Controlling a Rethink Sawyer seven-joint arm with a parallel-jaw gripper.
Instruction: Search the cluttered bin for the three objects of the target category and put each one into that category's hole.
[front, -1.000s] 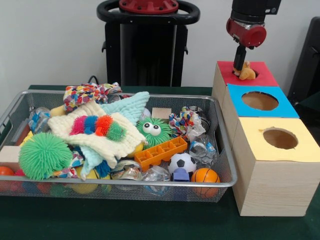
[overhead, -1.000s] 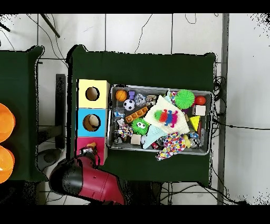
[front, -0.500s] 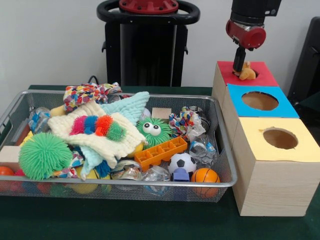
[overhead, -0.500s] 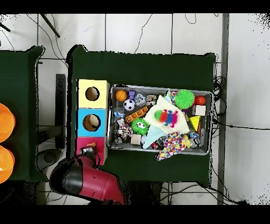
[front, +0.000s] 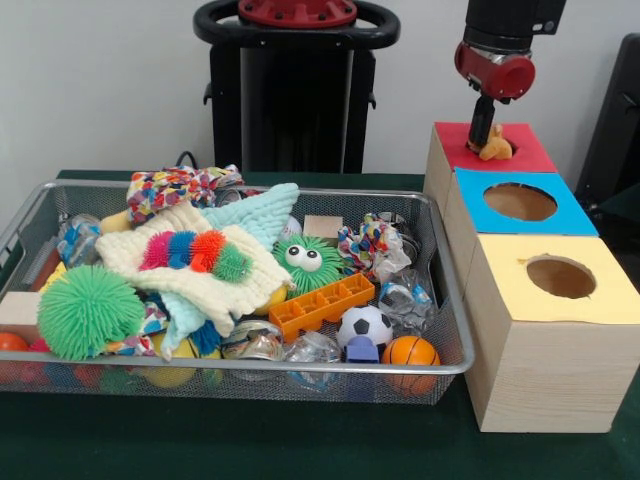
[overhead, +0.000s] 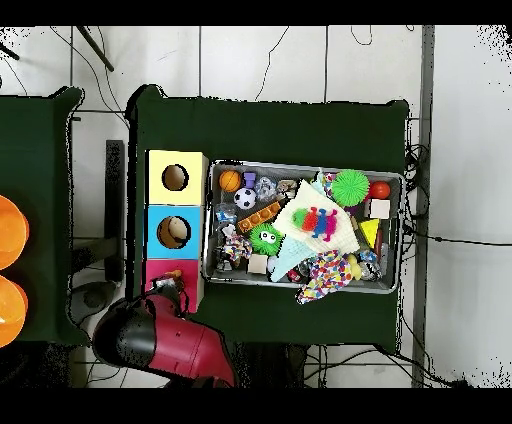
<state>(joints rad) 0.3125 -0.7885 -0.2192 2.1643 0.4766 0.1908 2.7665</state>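
Observation:
My gripper (front: 484, 140) hangs over the red-topped box (front: 523, 152) at the far end of the row of three boxes. Its dark fingers are drawn close together, with a small tan-orange toy (front: 496, 148) at their tips, right at the rim of the red box's hole. In the overhead view the red arm covers most of the red box (overhead: 158, 268), and my gripper (overhead: 170, 290) shows only in part. The wire bin (front: 300, 368) of mixed toys stands beside the boxes.
A blue-topped box (front: 560, 218) and a yellow-topped box (front: 600, 300) stand in line with the red one. The bin holds a soccer ball (front: 364, 325), an orange ball (front: 410, 352), a green spiky ball (front: 88, 310), an orange brick (front: 320, 304), cloths and rope toys.
My gripper has barely moved over the red box, the small tan toy moving with it. Nothing in the bin has moved.

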